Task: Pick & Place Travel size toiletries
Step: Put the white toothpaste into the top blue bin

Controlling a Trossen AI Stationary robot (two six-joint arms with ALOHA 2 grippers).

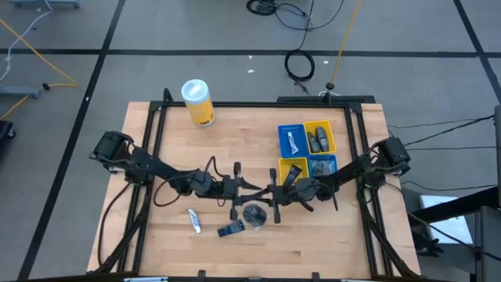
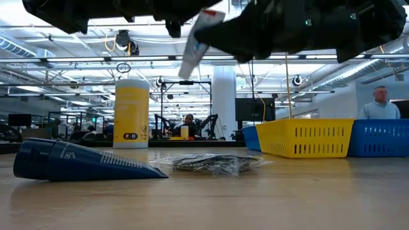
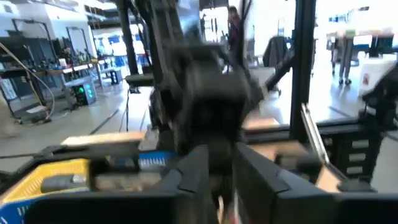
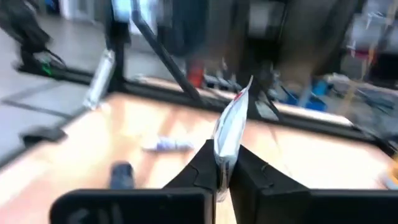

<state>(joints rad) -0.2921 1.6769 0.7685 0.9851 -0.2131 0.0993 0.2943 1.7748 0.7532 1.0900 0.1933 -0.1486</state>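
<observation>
My right gripper point(image 1: 272, 194) hovers over the table's middle, shut on a thin white tube point(image 4: 231, 124), which the low view shows tilted in the air point(image 2: 197, 41). My left gripper point(image 1: 252, 188) faces it from the left, close by; its wrist view is blurred. Below them several toiletries lie flat on the wood: a second white tube point(image 1: 193, 221), a dark blue packet point(image 1: 231, 229) point(image 2: 77, 161) and a grey round pouch point(image 1: 254, 213) point(image 2: 214, 163). My right gripper pinches the white tube between its two fingers by one end point(image 4: 224, 148). The fingers reach in level from the table's right side. The tube sticks out past the fingertips toward my left arm, lifted clear of the table, its free tip point(image 4: 247, 84) bearing a red mark.
The blue-and-yellow four-compartment tray point(image 1: 280, 129) sits toward the far right and holds small items. A tall yellow canister with a white lid point(image 1: 198, 102) stands at the far left. A black frame borders the table. People show in the room beyond.
</observation>
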